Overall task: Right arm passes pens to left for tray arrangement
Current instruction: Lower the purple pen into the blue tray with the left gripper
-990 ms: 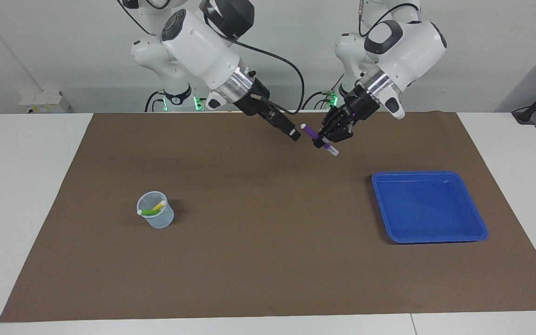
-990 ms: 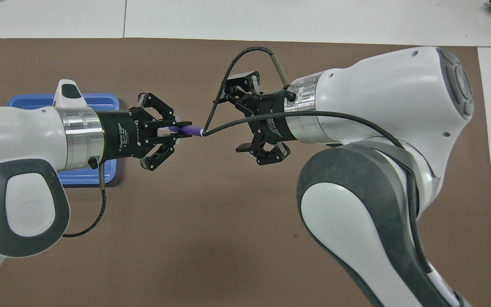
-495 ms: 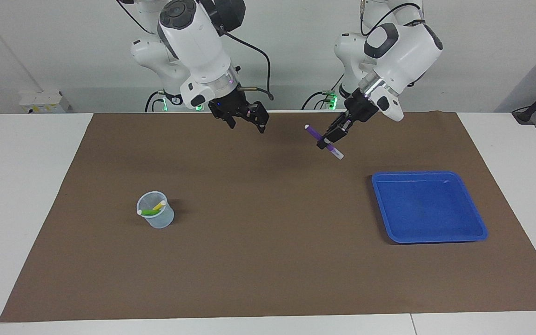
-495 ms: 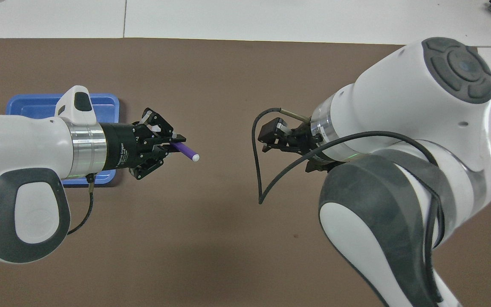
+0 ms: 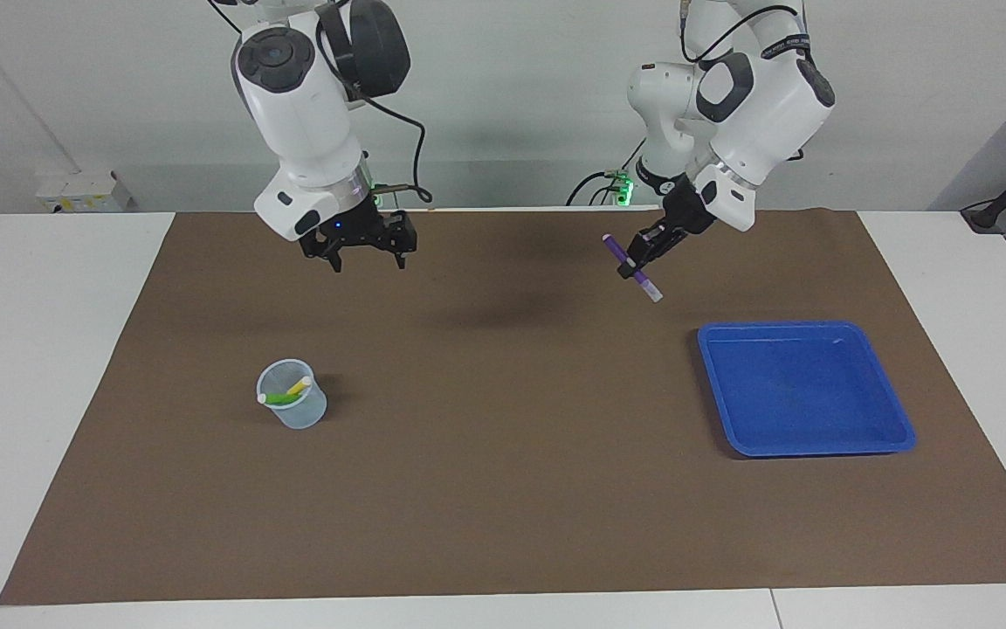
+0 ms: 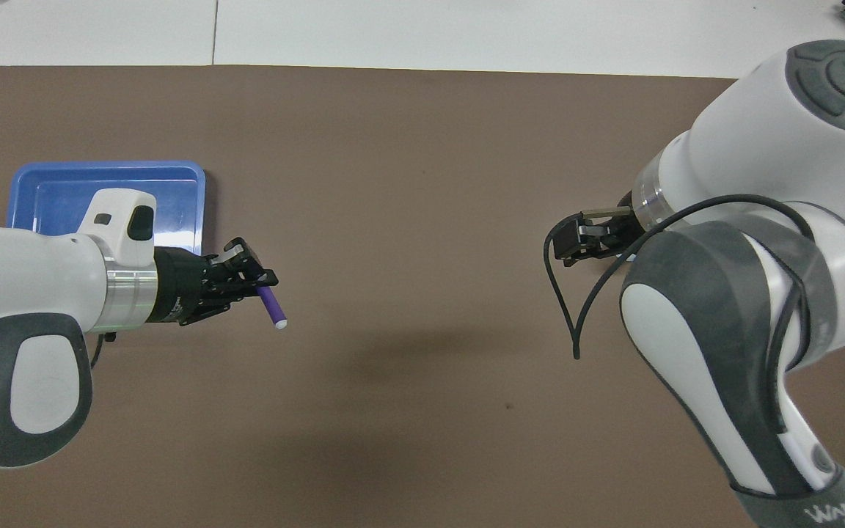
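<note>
The left gripper (image 5: 640,259), upper right of the facing frame, has its fingers clamped on the tilted purple pen (image 5: 633,269). The right gripper (image 5: 366,256), upper left, hangs spread apart, half hidden overhead. The blue tray (image 5: 903,432) sits empty at right; the yellow pen (image 5: 299,384) and green pen (image 5: 277,398) stand in the cup (image 5: 304,416).

Both arms have glossy white shells with dark grey joint caps and a silver ring at each wrist. The left gripper (image 5: 638,253) and right gripper (image 5: 364,253) are black, built of linked fingers. A black cable loops from the right wrist. Green lights glow at both bases. White lettering marks the right forearm.
</note>
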Motion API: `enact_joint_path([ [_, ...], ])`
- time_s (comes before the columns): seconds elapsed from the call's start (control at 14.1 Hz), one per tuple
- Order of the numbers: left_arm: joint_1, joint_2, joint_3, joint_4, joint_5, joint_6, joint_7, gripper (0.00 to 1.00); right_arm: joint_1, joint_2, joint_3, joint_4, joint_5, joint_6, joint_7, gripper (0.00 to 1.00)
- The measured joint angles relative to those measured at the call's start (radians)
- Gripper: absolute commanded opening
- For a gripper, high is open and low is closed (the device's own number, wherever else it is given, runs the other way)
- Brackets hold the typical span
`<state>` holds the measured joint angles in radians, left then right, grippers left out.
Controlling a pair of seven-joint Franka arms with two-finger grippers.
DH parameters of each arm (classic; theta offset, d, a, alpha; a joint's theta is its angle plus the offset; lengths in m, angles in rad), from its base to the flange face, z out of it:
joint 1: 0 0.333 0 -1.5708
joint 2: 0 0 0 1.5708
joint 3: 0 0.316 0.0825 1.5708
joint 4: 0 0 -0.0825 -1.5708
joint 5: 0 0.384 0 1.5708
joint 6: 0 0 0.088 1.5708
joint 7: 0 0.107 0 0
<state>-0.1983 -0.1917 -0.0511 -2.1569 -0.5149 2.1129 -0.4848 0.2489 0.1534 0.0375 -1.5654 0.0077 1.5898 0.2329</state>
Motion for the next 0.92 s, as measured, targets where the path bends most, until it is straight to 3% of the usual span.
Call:
enact_joint_path([
  [0.42, 0.168, 0.057, 0.005, -0.018, 0.156, -0.053, 0.397, 0.0, 0.044, 0.068, 0.014, -0.01, -0.227, 0.025, -0.085, 1.0],
  [0.71, 0.174, 0.106, 0.003, 0.002, 0.376, 0.002, 0.416, 0.0, 0.043, 0.108, 0.012, -0.012, -0.337, 0.077, -0.156, 0.99],
  [0.92, 0.174, 0.165, 0.003, 0.008, 0.433, 0.072, 0.422, 0.0, 0.043, 0.132, 0.012, -0.016, -0.379, 0.09, -0.183, 0.9],
])
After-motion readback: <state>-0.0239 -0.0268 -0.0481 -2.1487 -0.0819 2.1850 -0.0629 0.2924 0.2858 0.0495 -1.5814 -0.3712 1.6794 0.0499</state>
